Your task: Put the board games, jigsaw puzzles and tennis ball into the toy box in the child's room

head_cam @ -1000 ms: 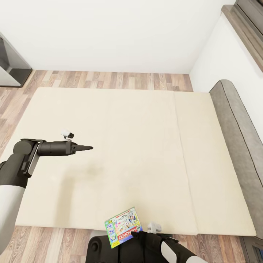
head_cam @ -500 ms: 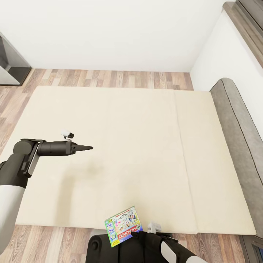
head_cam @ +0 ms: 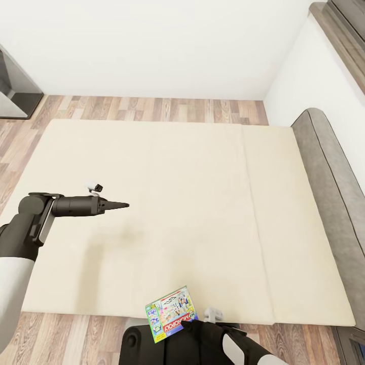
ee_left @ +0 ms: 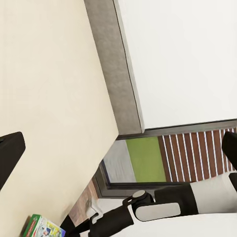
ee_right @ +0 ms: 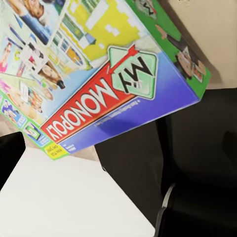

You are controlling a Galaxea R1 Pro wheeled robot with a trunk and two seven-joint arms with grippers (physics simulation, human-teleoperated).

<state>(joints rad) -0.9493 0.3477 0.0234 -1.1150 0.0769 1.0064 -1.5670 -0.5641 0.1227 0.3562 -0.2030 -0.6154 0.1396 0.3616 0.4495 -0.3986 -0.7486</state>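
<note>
One board game [head_cam: 170, 314], a flat pale green and blue box with a red MONOPOLY band, hangs tilted over the front edge of the beige bed [head_cam: 203, 203]. My right gripper [head_cam: 189, 323] is open by the box's lower right side, just above my trunk. The right wrist view sees the box [ee_right: 98, 74] close up. My left gripper [head_cam: 121, 205] reaches out level over the left half of the mattress, open and holding nothing. Its wrist view catches a corner of the box [ee_left: 42, 228]. The table, toy box, jigsaw puzzles and tennis ball are out of view.
A low grey headboard [head_cam: 329, 177] runs along the bed's right side against a white wall. Wood-plank floor [head_cam: 152, 109] borders the far and near edges. A dark cabinet [head_cam: 15, 91] stands at the far left, and a grey-framed window [head_cam: 344, 30] at the upper right.
The whole picture has shifted slightly, so the camera moved. The board game and both arms keep their places in the view.
</note>
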